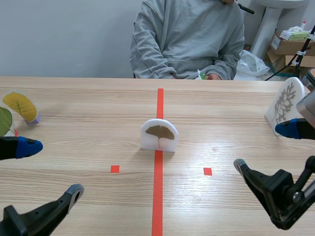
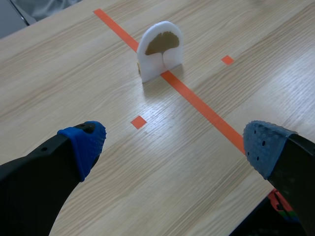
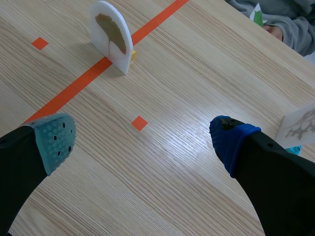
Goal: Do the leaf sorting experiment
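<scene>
Ginkgo card [image 1: 158, 135] is the piece in play: a white arched plaque with a brown fan leaf on its face. It stands upright on the centre orange tape line, mid-worktop [image 1: 98, 98], just beyond the two small tape squares. It looks thin, stiff and light, probably foam or plastic board, so a sideways nudge should tip it. The right wrist view shows a small yellow block [image 3: 132, 53] at its back foot, likely the stand, which would keep what weight there is low. The faces look smooth, and I'd treat the leaf as fragile. Best hold, I reckon, is a pinch across the thickness at the upper rim of the arch, clear of the leaf, or else on the two side edges. Left arm [image 1: 29, 216] and right arm [image 1: 280, 196] both sit low at the near edge, angled in toward the card. The card is ahead of each and well apart from both. Left jaws are spread wide with nothing in them, blue pads [image 2: 83, 142] bare. Right jaws are the same, wide apart and empty. Yellow leaf card [image 1: 20, 106] and a green leaf [image 1: 5, 120] sit at far left near the left arm's upper finger. The white cut-out leaf card [image 1: 285, 104] stands far right, close to the right arm's blue fingertip. A person [image 1: 187, 39] in a grey top is seated across the worktop.
</scene>
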`<state>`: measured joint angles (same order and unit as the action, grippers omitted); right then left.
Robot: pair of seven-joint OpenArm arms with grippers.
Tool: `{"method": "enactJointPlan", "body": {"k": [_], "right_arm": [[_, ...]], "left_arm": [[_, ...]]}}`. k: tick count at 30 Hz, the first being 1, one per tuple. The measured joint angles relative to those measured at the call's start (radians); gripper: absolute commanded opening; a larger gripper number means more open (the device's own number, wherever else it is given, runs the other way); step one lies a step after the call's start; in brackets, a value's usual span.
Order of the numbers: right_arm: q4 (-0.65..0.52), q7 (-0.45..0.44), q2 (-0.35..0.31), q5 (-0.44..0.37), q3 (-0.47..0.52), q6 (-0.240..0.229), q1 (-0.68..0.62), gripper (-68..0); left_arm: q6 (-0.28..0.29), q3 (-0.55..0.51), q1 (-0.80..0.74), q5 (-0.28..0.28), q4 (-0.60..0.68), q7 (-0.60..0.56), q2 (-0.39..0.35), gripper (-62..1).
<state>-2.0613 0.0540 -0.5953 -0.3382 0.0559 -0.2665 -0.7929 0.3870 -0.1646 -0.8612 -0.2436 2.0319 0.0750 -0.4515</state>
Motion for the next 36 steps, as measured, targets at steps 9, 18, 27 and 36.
{"method": "enactJointPlan", "body": {"k": [9, 18, 27, 36], "right_arm": [[0.000, 0.000, 0.000, 0.000, 0.000, 0.000, 0.000, -11.9], [0.000, 0.000, 0.000, 0.000, 0.000, 0.000, 0.000, -11.9], [0.000, 0.000, 0.000, 0.000, 0.000, 0.000, 0.000, -11.9], [0.000, 0.000, 0.000, 0.000, 0.000, 0.000, 0.000, -11.9]], "left_arm": [[0.091, 0.033, 0.272, 0.077, -0.206, -0.024, -0.019, -1.1], [0.141, 0.344, 0.743, 0.163, -0.688, -0.073, -0.103, -1.1], [0.149, 0.682, 1.108, 0.197, -1.039, -0.110, -0.010, -1.1], [0.121, 0.745, 1.302, 0.237, -1.252, -0.117, 0.212, -1.1]]}}
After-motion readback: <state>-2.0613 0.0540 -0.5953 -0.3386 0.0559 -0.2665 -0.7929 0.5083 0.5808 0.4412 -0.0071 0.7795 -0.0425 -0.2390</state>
